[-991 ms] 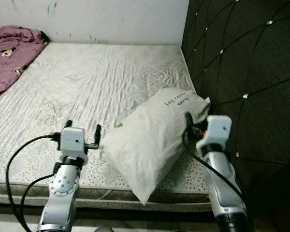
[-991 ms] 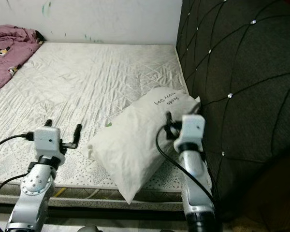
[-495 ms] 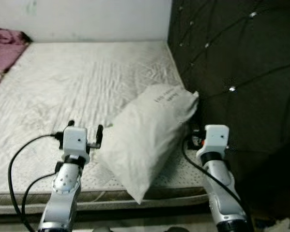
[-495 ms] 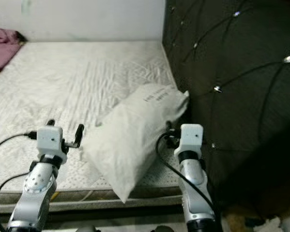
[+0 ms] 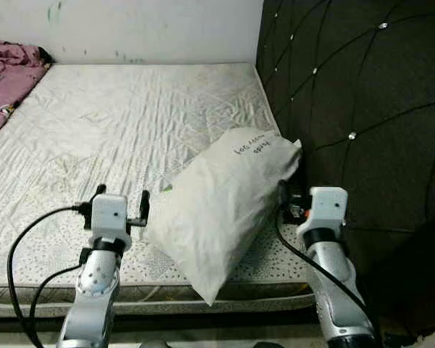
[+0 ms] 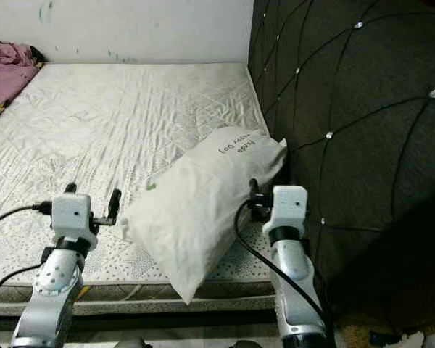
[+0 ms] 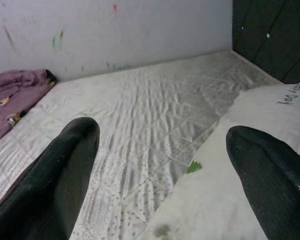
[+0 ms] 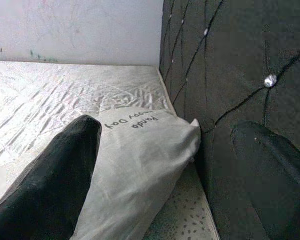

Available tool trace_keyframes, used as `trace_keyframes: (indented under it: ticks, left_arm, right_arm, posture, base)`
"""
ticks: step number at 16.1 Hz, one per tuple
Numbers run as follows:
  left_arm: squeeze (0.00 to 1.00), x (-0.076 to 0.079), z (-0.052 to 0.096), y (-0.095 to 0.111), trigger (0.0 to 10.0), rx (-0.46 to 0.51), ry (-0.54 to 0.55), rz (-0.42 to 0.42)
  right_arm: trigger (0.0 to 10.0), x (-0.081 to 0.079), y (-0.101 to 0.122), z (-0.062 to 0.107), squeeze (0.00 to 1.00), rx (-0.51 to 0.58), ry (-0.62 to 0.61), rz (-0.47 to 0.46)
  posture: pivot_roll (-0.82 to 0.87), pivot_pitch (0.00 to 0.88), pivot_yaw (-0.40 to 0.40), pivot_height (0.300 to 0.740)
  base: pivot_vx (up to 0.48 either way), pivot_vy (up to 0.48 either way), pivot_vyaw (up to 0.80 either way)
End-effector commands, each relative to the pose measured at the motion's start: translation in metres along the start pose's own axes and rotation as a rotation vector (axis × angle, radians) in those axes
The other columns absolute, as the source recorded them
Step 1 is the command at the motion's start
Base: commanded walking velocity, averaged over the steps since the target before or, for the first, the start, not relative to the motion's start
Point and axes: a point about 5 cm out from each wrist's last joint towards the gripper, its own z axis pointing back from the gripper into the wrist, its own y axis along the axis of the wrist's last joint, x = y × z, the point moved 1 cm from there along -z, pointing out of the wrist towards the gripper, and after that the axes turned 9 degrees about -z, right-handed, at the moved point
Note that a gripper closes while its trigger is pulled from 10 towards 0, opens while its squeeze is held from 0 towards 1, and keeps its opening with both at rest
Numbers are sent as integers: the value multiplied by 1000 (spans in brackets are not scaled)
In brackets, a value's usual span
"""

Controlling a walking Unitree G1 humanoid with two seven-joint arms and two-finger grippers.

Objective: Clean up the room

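The plump off-white fabric pillow (image 5: 221, 206) overhangs the bare mattress's (image 5: 116, 130) front edge near the headboard corner. Both tools, left (image 5: 120, 205) and right (image 8: 165, 165), are wide open and hold nothing. A push from either tool could tip the pillow onto the floor.

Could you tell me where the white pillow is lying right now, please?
In the left eye view, the white pillow lies on the mattress near its front right corner, its far end against the dark tufted headboard, between the left gripper and right gripper.

You have one pillow (image 5: 221, 206), one bed (image 5: 94, 138), one pink blanket (image 5: 7, 80) and one headboard (image 5: 362, 94).
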Motion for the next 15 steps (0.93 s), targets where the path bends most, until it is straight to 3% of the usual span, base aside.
trace_keyframes:
  ticks: [1, 10, 15]
  left_arm:
    - [0, -2, -3, -2, 10000, -17, 6, 10]
    - [0, 0, -3, 0, 10000, -9, -8, 7]
    - [0, 1, -4, 0, 10000, -12, -12, 10]
  right_arm:
    - [10000, 1, -1, -2, 0, -13, 1, -20]
    - [10000, -5, -5, -2, 0, -45, 41, -20]
    - [10000, -5, -4, -3, 0, -49, 50, -15]
  posture:
    - [27, 0, 31, 740]
    - [29, 0, 29, 740]
    - [26, 0, 25, 695]
  base:
    - [0, 0, 0]
    - [0, 0, 0]
    - [0, 0, 0]
